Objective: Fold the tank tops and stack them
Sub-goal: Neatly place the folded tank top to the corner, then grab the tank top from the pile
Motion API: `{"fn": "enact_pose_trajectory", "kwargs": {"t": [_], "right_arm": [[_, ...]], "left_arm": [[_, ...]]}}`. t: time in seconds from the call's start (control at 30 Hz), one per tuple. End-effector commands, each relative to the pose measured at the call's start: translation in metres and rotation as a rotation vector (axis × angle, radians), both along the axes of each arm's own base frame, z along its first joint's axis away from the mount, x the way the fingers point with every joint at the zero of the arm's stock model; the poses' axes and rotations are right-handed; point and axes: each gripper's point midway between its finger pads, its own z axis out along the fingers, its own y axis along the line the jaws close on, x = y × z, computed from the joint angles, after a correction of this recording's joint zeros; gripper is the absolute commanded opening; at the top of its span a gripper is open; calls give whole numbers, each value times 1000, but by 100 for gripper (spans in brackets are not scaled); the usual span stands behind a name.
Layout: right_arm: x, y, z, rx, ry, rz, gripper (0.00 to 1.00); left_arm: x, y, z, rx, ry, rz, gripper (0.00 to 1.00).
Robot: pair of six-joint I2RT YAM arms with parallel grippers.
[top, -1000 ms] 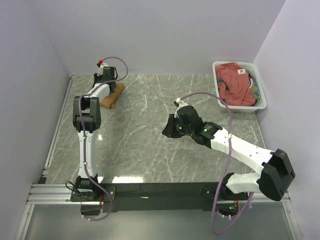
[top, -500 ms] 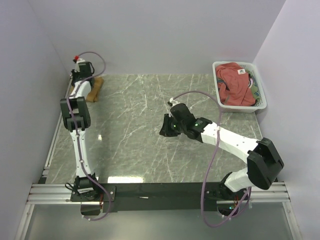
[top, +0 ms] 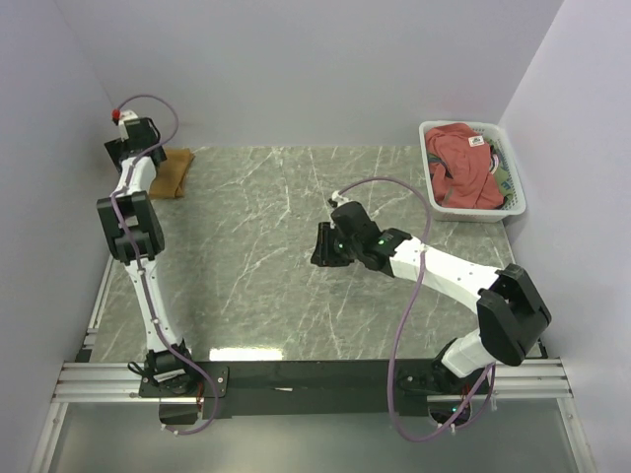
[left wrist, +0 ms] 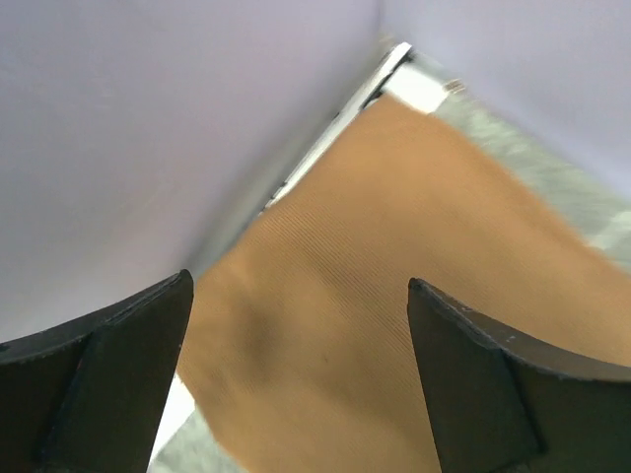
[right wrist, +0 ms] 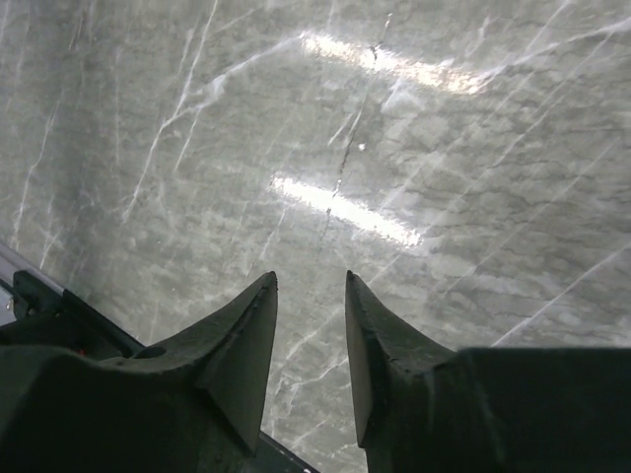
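Observation:
The folded tan-brown tank top (top: 172,172) lies flat in the far left corner of the table, against the left wall; it fills the left wrist view (left wrist: 394,296). My left gripper (top: 148,158) hovers just over its left part, jaws wide open with only cloth showing between them (left wrist: 301,286). The rust-red tank top (top: 463,163) lies bunched in the white mesh basket (top: 430,128) at the far right. My right gripper (top: 317,248) hangs over bare marble mid-table, its jaws apart by a narrow gap with nothing between them (right wrist: 311,281).
The left wall and a metal rail (left wrist: 335,123) run close beside the tan top. The basket stands against the right wall. A dark frame rail (top: 315,374) crosses the table's near edge.
The left arm swung left, carrying the tan top from the far left-centre into the corner, then opened and let it go. The right gripper drifted slightly left and its jaws parted.

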Motion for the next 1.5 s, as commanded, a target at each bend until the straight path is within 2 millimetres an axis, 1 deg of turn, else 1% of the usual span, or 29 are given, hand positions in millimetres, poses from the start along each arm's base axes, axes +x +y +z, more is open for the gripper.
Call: {"fn": "enact_pose_trajectory", "kwargs": {"t": [0.0, 0.07, 0.1, 0.17, 0.3, 0.33, 0.37, 0.4, 0.43, 0.47, 0.5, 0.53, 0.57, 0.6, 0.63, 0.67, 0.73, 0.83, 0.87, 0.9, 0.97, 1.0, 1.03, 1.13, 1.17, 1.23, 1.27, 1.4, 1.47], "right_arm": [[20, -6, 27, 41, -80, -65, 42], [21, -12, 29, 50, -88, -85, 43], [22, -14, 30, 55, -87, -96, 44], [26, -24, 34, 65, -100, -131, 47], [32, -47, 51, 77, -143, -219, 52], [35, -55, 62, 89, -169, -251, 52], [37, -61, 66, 85, -177, -281, 52], [40, -74, 66, 58, -177, -350, 54], [43, -82, 75, 60, -194, -392, 57], [47, -91, 78, 48, -205, -438, 58], [46, -99, 78, 33, -193, -475, 62], [50, -104, 85, 30, -214, -499, 62], [53, -108, 88, 22, -217, -511, 63], [50, -113, 85, -8, -204, -516, 67], [56, -116, 93, -19, -220, -540, 70], [59, -120, 96, -32, -226, -554, 74], [69, -131, 104, -80, -259, -604, 80], [91, -149, 122, -123, -294, -696, 80], [100, -164, 126, -154, -298, -744, 80], [104, -177, 123, -199, -263, -776, 80], [139, -216, 128, -242, -230, -897, 81], [150, -230, 144, -249, -230, -944, 81], [167, -263, 125, -310, -179, -1023, 81], [206, -301, 115, -342, -142, -1104, 78], [215, -326, 114, -344, -130, -1149, 77], [238, -344, 101, -337, -103, -1173, 74], [242, -370, 96, -329, -87, -1225, 72], [263, -410, 73, -254, -53, -1297, 68], [269, -415, 58, -208, -36, -1292, 67]], "left_arm": [[5, -25, 139, -40, -326, -31, 95], [-3, -36, 150, -41, -357, -28, 96], [-8, -49, 179, -60, -428, -34, 97], [-17, -71, 199, -115, -477, -63, 99], [-41, -115, 218, -311, -600, -74, 99], [-51, -126, 199, -340, -574, -65, 99], [-62, -152, 220, -355, -608, -101, 99], [-71, -164, 219, -371, -610, -92, 99], [-79, -179, 205, -386, -573, -105, 99], [-92, -211, 220, -408, -584, -160, 99], [-101, -227, 219, -432, -572, -179, 99], [-113, -243, 202, -446, -518, -193, 99], [-130, -276, 213, -462, -524, -257, 99], [-141, -292, 209, -470, -508, -279, 99], [-155, -309, 190, -482, -453, -309, 99], [-173, -339, 192, -510, -433, -389, 99], [-205, -381, 174, -558, -356, -510, 99], [-240, -407, 150, -603, -270, -597, 99], [-257, -423, 161, -644, -274, -676, 99], [-269, -427, 158, -654, -251, -696, 99], [-296, -443, 167, -668, -243, -799, 99], [-307, -444, 164, -658, -209, -813, 99], [-316, -447, 166, -659, -199, -840, 99], [-345, -453, 174, -682, -179, -923, 99], [-355, -455, 182, -693, -194, -964, 99], [-365, -451, 180, -675, -171, -988, 99], [-369, -447, 186, -670, -189, -1000, 99], [-376, -437, 195, -626, -215, -1028, 99], [-379, -437, 198, -623, -217, -1045, 99]]}}
